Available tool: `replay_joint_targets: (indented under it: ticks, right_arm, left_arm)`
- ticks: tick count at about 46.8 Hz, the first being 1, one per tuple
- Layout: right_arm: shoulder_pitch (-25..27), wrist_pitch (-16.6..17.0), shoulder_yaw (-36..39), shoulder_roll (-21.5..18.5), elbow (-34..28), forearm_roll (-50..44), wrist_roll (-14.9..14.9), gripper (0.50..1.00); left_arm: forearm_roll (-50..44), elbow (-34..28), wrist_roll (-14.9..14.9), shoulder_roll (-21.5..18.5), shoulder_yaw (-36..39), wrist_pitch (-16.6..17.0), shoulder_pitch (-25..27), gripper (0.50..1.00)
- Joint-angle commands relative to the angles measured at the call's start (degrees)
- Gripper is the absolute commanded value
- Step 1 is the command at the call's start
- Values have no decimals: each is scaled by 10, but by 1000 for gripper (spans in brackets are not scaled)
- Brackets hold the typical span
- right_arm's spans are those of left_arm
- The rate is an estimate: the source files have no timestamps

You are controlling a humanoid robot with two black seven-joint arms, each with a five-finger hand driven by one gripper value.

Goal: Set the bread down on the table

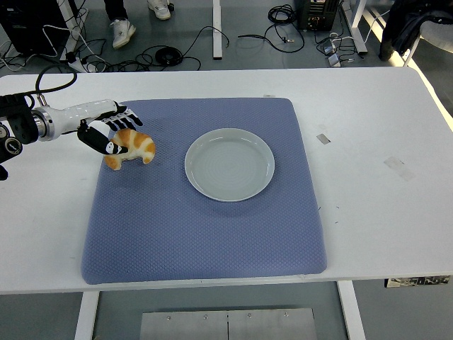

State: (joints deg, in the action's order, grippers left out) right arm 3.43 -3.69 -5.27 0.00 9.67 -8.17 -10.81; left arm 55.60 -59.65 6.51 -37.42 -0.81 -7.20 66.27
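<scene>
Golden-brown bread (132, 146), a croissant shape, sits at the left edge of the blue mat (205, 227), low over the cloth or touching it; contact cannot be told from this view. A faint shadow lies right beneath it.

Left hand (106, 132) comes in from the left edge on a white forearm with a black wrist joint. Black fingers (126, 113) with white tips curl over the top and left side of the bread, gripping it. The thumb wraps the near left end of the loaf.

Mat is a quilted blue-grey rectangle covering the middle of the white table (382, 205). Bread is on the mat's left border, about level with the upper half of the plate.

Plate (229, 164), pale grey-white and round, lies flat on the mat, right of the bread and well apart from it. Nothing on it.

Right side of the table is bare white with a few small pieces of tape (323, 139) stuck down.

Beyond the far edge: grey floor, black cables (170, 53), and a person's white shoes (122, 30) at top left.
</scene>
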Motion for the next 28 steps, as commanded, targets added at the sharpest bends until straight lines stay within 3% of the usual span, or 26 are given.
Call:
replay_joint_targets:
  ticks: [1,9,28]
  right_arm:
    - [0,0,0,0,0,0,0,1000]
    - [0,0,0,0,0,0,0,1000]
    - [0,0,0,0,0,0,0,1000]
  left_arm:
    - [0,1,0,6,0,0,0,828]
    - [-8,2,-1,9,-4,7,-1,967]
    - [-25,2,-1,-8,-14,2,7,978]
